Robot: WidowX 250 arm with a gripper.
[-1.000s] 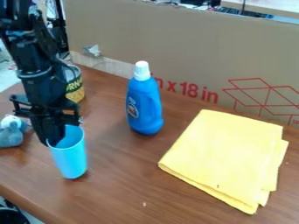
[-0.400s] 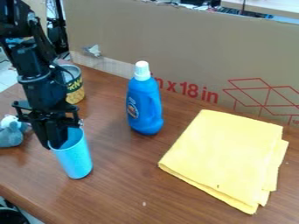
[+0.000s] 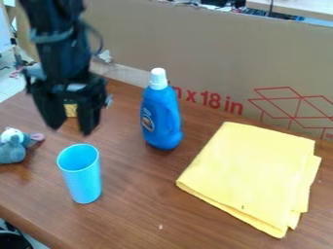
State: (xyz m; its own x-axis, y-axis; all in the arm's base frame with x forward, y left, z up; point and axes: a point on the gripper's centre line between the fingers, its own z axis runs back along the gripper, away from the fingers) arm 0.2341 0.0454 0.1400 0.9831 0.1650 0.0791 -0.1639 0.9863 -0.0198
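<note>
– Where's the gripper (image 3: 73,129)?
– Upper left, jaws spread apart, gripping nothing, just above the blue cup (image 3: 83,182).
– And the cup?
– Upright at lower left, between the plush toy (image 3: 11,150) and the yellow cloth (image 3: 250,175), with the blue bottle (image 3: 160,121) near centre.

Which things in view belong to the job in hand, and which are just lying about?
Seemingly in the job:
Tool, open
Light-blue cup, upright, below the tool in view

Just lying about:
Blue bottle, white cap
Folded yellow cloth
Grey plush toy
Can, mostly hidden behind the tool
</note>
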